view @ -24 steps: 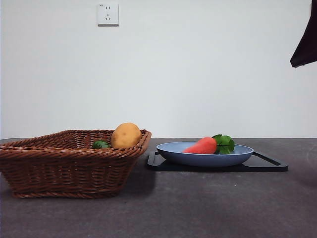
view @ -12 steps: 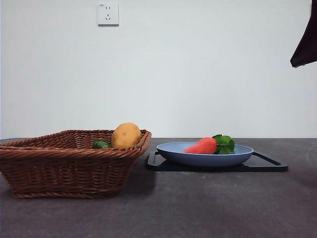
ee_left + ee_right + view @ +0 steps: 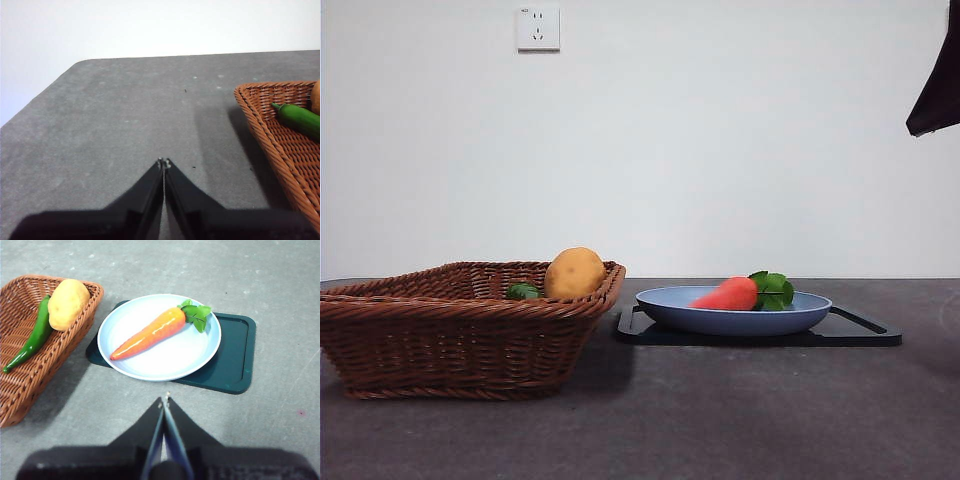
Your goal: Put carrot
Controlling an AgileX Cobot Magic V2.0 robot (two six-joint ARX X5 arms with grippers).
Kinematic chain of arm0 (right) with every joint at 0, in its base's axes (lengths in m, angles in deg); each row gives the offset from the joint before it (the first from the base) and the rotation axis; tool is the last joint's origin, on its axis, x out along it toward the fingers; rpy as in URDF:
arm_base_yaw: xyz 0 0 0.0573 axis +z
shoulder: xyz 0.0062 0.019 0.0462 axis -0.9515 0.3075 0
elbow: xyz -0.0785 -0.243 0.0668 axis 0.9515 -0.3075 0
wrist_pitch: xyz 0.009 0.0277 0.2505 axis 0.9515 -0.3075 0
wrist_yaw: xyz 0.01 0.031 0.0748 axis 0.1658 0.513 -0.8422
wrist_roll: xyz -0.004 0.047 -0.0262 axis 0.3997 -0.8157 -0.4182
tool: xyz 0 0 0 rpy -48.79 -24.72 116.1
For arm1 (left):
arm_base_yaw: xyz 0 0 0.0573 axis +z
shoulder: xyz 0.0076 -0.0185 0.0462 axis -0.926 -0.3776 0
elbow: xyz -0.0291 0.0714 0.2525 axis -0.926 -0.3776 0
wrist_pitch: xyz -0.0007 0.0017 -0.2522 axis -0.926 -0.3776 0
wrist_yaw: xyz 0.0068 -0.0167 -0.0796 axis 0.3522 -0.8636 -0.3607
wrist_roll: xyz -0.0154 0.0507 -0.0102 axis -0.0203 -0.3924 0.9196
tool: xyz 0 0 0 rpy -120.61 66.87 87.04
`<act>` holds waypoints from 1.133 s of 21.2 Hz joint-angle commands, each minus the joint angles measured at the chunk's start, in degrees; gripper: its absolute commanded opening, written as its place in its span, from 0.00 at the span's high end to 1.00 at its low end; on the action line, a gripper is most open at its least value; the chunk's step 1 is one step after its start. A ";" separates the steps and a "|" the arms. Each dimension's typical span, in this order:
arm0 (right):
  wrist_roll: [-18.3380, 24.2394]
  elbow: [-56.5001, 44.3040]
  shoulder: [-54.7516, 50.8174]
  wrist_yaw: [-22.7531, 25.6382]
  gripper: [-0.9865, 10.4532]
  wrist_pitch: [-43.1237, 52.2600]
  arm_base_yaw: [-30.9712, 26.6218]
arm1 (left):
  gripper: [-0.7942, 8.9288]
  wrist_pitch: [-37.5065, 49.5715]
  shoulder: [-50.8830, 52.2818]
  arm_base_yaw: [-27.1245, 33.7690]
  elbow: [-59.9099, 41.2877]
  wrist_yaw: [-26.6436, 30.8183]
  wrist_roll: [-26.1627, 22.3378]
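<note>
The orange-red carrot (image 3: pixel 728 294) (image 3: pixel 150 333) with green leaves lies flat in a pale blue plate (image 3: pixel 670 310) (image 3: pixel 195 355), which rests on a dark tray (image 3: pixel 860 330) (image 3: pixel 235 365). My right gripper (image 3: pixel 165 401) hangs shut and empty above the table, short of the plate; a black tip of an arm (image 3: pixel 935 90) shows at the front view's top right corner. Off to the side of the wicker basket (image 3: pixel 265 125), my left gripper (image 3: pixel 163 162) is shut over bare table, holding nothing.
The brown wicker basket (image 3: pixel 450 325) (image 3: pixel 25 365) stands left of the tray and holds a yellow-brown potato (image 3: pixel 574 272) (image 3: pixel 67 302) and a green vegetable (image 3: pixel 523 291) (image 3: pixel 32 337) (image 3: pixel 300 120). A white wall with a socket (image 3: pixel 538 29) is behind.
</note>
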 commanded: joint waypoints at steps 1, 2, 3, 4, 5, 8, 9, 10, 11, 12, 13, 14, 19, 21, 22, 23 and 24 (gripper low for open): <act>-0.59 0.09 0.17 0.26 0.91 0.74 0.39 | 0.91 0.52 0.24 0.15 -0.61 -0.09 0.55; -0.59 0.09 0.17 0.26 0.91 0.74 0.39 | 0.91 0.55 0.24 0.15 -0.61 -0.09 0.55; -0.59 0.09 0.17 0.26 0.91 0.74 0.39 | 0.91 0.55 0.24 0.15 -0.61 -0.09 0.55; -0.59 0.09 0.17 0.26 0.91 0.74 0.39 | 0.91 0.55 0.24 0.15 -0.61 -0.09 0.55; -0.59 0.09 0.17 0.26 0.91 0.74 0.39 | 0.91 0.55 0.24 0.15 -0.61 -0.09 0.55; 3.50 0.07 -0.42 0.33 0.91 0.44 0.33 | 0.91 0.55 0.24 0.15 -0.61 -0.09 0.55; 6.12 0.02 -2.80 0.35 0.91 0.09 -0.94 | 0.91 0.52 0.24 0.15 -0.61 -0.09 0.55; 8.37 -0.13 -5.07 -0.24 0.91 0.13 -2.89 | 0.91 0.55 0.24 0.15 -0.61 -0.09 0.55; 9.55 -0.48 -7.45 -1.90 0.91 0.81 -5.60 | 0.91 0.52 0.24 0.15 -0.61 -0.09 0.57; 9.97 -1.25 -9.97 -6.01 0.90 2.12 -9.29 | 0.91 0.50 0.24 0.15 -0.61 -0.07 0.55; 9.94 -2.38 -12.81 -11.21 0.90 3.43 -14.05 | 0.91 0.57 0.24 0.15 -0.61 -0.07 0.55; 10.01 -4.15 -15.52 -15.85 0.90 5.40 -19.12 | 0.91 0.61 0.24 0.15 -0.61 -0.11 0.57; 10.36 -16.31 -26.18 -20.00 0.90 13.03 -32.26 | 0.91 0.61 0.24 0.15 -0.61 -0.09 0.55; 10.40 -19.39 -28.39 -19.96 0.90 13.05 -33.55 | 0.91 0.66 0.24 0.15 -0.61 -0.09 0.55; 10.40 -20.65 -29.27 -19.91 0.90 13.05 -33.99 | 0.91 0.66 0.24 0.15 -0.61 -0.09 0.55; 10.38 -22.10 -30.23 -19.85 0.90 13.05 -34.38 | 0.91 0.66 0.24 0.15 -0.61 -0.09 0.55; 10.36 -23.26 -30.97 -19.78 0.90 13.03 -34.62 | 0.91 0.66 0.24 0.15 -0.61 -0.09 0.55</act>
